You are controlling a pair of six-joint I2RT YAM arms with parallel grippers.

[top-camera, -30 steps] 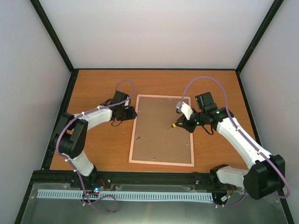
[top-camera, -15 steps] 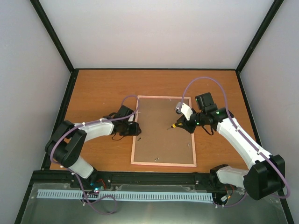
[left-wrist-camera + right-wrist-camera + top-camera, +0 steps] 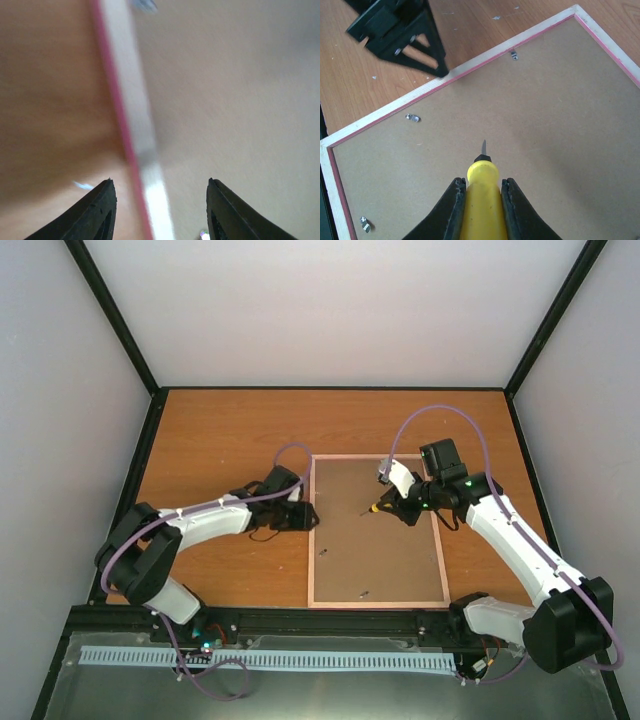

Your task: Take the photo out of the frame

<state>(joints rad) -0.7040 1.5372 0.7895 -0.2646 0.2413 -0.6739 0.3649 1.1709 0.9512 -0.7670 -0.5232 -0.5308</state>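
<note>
- The frame lies back-side up on the table. It's a bit right of the middle, squared up with the table edges, and its near side is close to the table's near edge.
- The only thing showing inside the frame is the brown backing board, which fills the whole opening. The photo can't be seen from any view, so there's nothing to say about where it sits.
- A few small metal tabs sit on the board just inside the frame's rim. The right wrist view shows three of them, two along one side and one along the adjoining side.
- The left gripper is at the frame's left side, roughly halfway along it. Its own camera is blurry, but the jaws are clearly apart, with the pale rim and its pink edge running up between them. Bare table is on one side of the rim and backing board on the other. Whether either finger is actually touching the rim is hard to call.
- The right gripper is over the far half of the board, nearer the frame's right side. Its jaws are clamped on the yellow handle of a small screwdriver.
- The screwdriver's short metal tip points out over plain board, well apart from the tabs. The tip is well above the board, not resting on it.
- In the right wrist view, one of the left gripper's black fingertips comes right up to the outer edge of the frame.
</note>
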